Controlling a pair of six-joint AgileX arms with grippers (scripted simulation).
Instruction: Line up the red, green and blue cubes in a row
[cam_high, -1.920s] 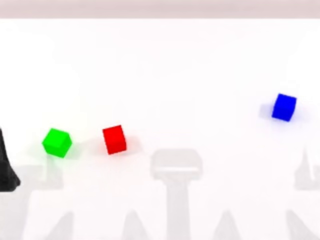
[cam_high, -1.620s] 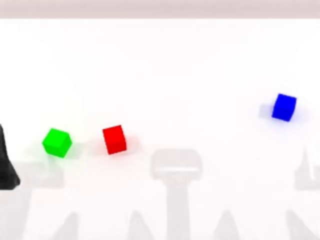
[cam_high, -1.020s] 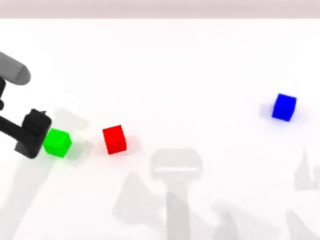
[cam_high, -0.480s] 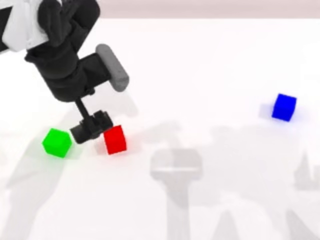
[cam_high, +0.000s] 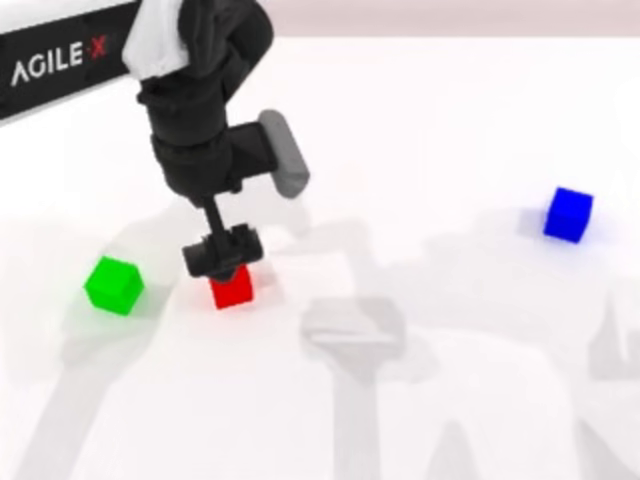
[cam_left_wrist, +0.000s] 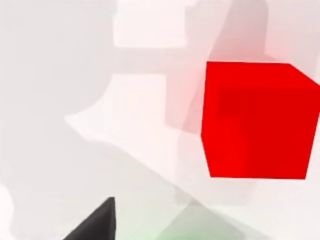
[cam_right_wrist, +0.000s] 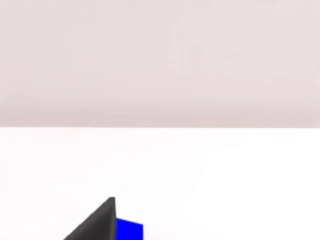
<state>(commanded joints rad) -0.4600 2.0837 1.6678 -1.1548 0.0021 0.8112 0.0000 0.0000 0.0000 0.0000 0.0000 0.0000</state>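
One red cube, one green cube, one blue cube.

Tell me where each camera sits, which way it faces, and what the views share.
Top view: above the table, looking down; left arm over the red cube, green cube left, blue cube right.
Left wrist view: on the left arm, close on the red cube; one dark fingertip shows.
Right wrist view: on the right arm, facing level across the table; fingertip and blue cube show.
Shared: red cube in top and left wrist; blue cube in top and right wrist.
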